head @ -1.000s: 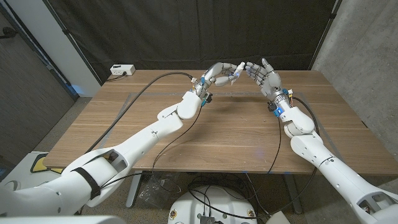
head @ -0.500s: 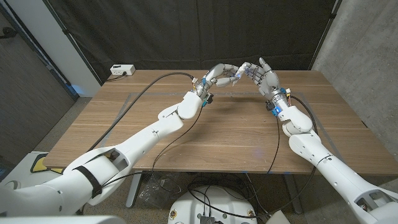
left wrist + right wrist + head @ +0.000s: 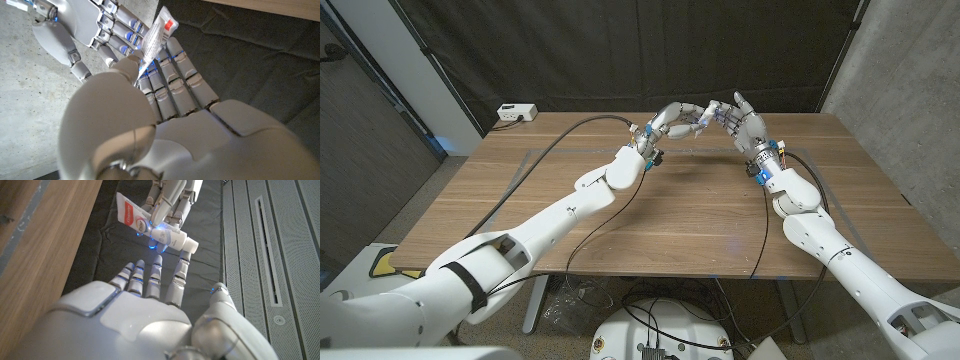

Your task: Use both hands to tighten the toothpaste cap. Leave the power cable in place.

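A white toothpaste tube (image 3: 150, 222) with a red-printed flat end and a white cap (image 3: 190, 245) is held in the air over the table's far middle. My left hand (image 3: 675, 120) grips the tube's body (image 3: 157, 32), pinched between thumb and fingertips. My right hand (image 3: 744, 122) faces it, fingers spread and stretched toward the cap end. One of its fingertips (image 3: 184, 256) sits right at the cap, while the thumb stands apart from it. In the head view the two hands meet around the tube (image 3: 708, 110).
A black cable (image 3: 535, 162) curves over the wooden table (image 3: 670, 220) from the far middle to the left front edge. A white socket box (image 3: 517, 113) lies at the far left corner. Another black cable (image 3: 765, 225) hangs along my right arm.
My right hand has moved only slightly left toward the left hand, its fingers still at the tube's cap end. The left hand has held the tube nearly still.
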Robot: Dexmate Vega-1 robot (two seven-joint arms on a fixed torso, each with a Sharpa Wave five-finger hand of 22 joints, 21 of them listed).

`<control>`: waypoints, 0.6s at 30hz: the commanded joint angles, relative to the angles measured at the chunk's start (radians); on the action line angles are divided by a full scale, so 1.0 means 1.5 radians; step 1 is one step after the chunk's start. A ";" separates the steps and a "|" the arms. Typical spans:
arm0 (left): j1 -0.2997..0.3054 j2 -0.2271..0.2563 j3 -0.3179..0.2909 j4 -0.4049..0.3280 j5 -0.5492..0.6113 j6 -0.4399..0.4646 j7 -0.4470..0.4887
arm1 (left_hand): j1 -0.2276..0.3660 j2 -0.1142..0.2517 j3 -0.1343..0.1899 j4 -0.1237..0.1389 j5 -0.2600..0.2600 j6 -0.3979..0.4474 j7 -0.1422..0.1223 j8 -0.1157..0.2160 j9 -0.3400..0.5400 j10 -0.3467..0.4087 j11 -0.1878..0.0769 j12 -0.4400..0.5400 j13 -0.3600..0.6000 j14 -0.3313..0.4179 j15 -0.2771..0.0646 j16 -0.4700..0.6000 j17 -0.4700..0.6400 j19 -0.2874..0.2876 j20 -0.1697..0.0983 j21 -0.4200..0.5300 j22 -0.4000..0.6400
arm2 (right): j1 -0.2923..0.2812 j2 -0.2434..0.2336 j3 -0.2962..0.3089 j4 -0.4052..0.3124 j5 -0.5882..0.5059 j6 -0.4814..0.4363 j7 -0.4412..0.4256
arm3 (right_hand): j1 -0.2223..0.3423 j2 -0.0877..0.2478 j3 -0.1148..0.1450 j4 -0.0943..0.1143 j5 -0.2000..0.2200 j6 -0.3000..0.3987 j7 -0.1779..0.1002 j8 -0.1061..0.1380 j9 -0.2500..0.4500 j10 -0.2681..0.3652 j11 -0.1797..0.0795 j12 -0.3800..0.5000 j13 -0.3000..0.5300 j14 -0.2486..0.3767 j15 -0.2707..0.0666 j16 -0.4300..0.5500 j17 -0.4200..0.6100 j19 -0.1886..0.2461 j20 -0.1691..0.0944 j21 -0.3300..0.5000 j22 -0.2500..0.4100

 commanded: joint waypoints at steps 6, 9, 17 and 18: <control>-0.018 -0.014 0.003 0.039 -0.001 -0.011 0.013 | -0.002 0.001 0.006 0.002 0.003 0.003 0.003 0.001 0.002 0.003 0.002 0.002 0.002 0.000 -0.040 0.005 0.003 -0.004 -0.014 0.004 0.003 | 0.000 -0.003 0.004 0.003 0.000 0.003 -0.004 | 0.010 0.002 0.007 0.001 0.002 0.050 0.000 0.017 0.002 0.022 -0.001 0.011 0.002 0.012 -0.006 0.004 0.001 0.001 0.003 0.000 0.001; -0.023 -0.019 0.006 0.049 0.000 -0.018 0.017 | -0.002 0.001 0.007 0.002 0.003 0.003 0.003 0.000 0.002 0.004 0.004 0.002 0.002 0.001 -0.040 0.005 0.003 -0.005 -0.014 0.004 0.003 | -0.002 -0.004 0.006 0.002 0.002 0.001 -0.005 | 0.010 0.002 0.008 0.001 0.002 0.058 0.001 0.019 0.002 0.026 0.000 0.012 0.002 0.015 -0.007 0.005 0.001 0.002 0.003 0.001 0.001; -0.035 -0.029 0.012 0.070 0.002 -0.034 0.022 | -0.003 0.001 0.008 0.001 0.003 0.003 0.003 0.000 0.002 0.005 0.004 0.003 0.002 0.002 -0.041 0.006 0.002 -0.004 -0.014 0.005 0.003 | -0.004 -0.003 0.013 0.007 0.001 0.014 -0.008 | 0.010 0.002 0.008 0.001 0.002 0.073 0.004 0.022 0.001 0.035 -0.003 0.016 0.002 0.020 -0.009 0.006 0.001 0.007 0.001 0.002 0.001; -0.036 -0.030 0.013 0.072 0.001 -0.036 0.022 | -0.003 0.001 0.009 0.001 0.003 0.002 0.003 0.000 0.002 0.005 0.004 0.003 0.002 0.002 -0.041 0.006 0.002 -0.004 -0.014 0.006 0.003 | -0.005 -0.003 0.014 0.006 0.004 0.013 -0.010 | 0.010 0.002 0.008 0.001 0.002 0.074 0.004 0.022 0.001 0.036 -0.003 0.016 0.002 0.021 -0.009 0.006 0.001 0.007 0.001 0.002 0.001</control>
